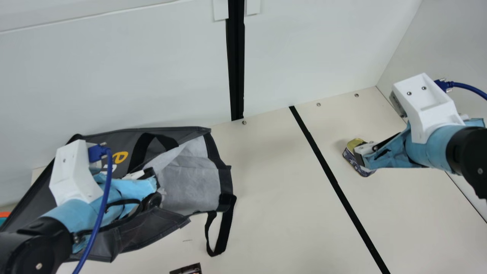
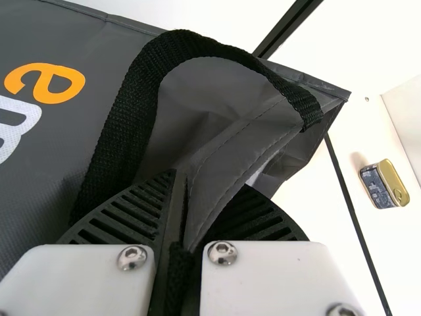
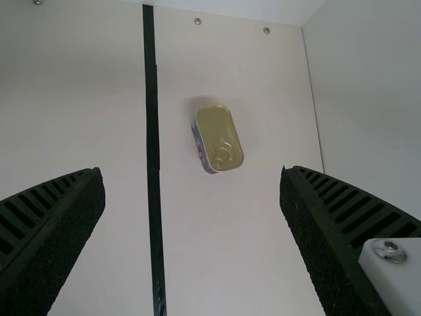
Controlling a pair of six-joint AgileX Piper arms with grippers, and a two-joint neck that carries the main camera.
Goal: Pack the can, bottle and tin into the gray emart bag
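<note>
The left arm slants in low from the desk's near left corner, its light blue sleeve laid across the gray bag and its white camera mount tilted up on top of the wrist. The left gripper points toward the right edge of the desk, at the bag's mouth. In the left wrist view its jaws are clamped on a fold of the bag's gray cloth, with a black strap arching just beside them.

The bag sprawls over the left part of the desk, its pale lining showing on the side toward the middle.

The right arm comes in over the desk's right edge, wrist bent down and leftward, so that the right gripper hangs above the tin. Its jaws stand wide apart, with nothing between their pads. The tin lies flat near the far right corner, ring-pull lid up, between the black stripe and the right edge, apart from both.
</note>
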